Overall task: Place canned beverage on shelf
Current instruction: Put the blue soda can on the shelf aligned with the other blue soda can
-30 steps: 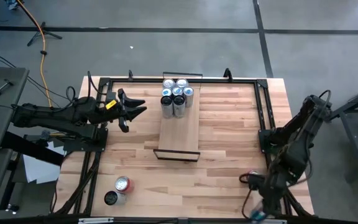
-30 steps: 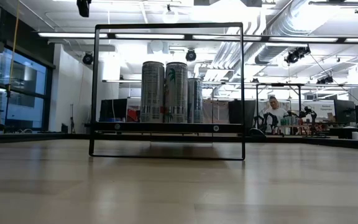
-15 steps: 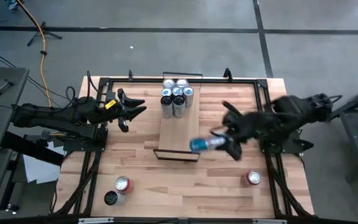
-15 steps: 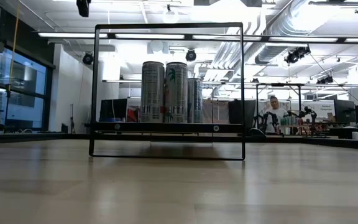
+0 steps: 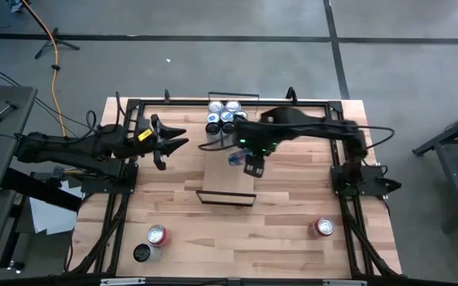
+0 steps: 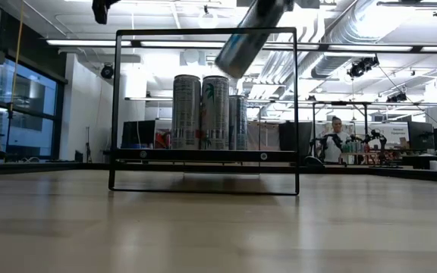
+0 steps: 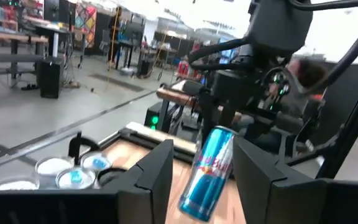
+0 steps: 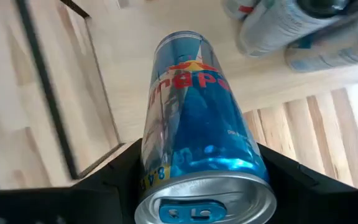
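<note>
Scene: a wood table [image 5: 293, 206] seen from above, with a narrow shelf [image 5: 229, 176] lying along its middle and two dark arms reaching in from either side.
Right gripper [image 5: 247, 156]: it is gripping a blue can [image 5: 238, 157] between its two fingers, holding it in the air over the shelf.
Can's position: it is hanging above the bare part of the shelf, just in front of the standing cans [image 5: 227, 117] grouped at the shelf's far end, and apart from them.
Can's long axis: it is tilting, not upright; in the low view the can [image 6: 243, 42] is leaning at a slant high above the shelf board, near the top bar of the black frame [image 6: 203, 32].
Direction of the target: the free shelf surface is lying straight below the held can, so the coming move looks like a righting of the can and then a descent.
Clearance: the standing cans are near on the far side; a tilted descent could knock them.
Nearer arm: the right arm is right over the shelf; the left gripper [image 5: 173, 140] is waiting off the shelf's left side, fingers partly apart and holding nothing.
Other cans: one is standing near the table's front right edge [image 5: 322, 228], two more at the front left [image 5: 151, 242].
</note>
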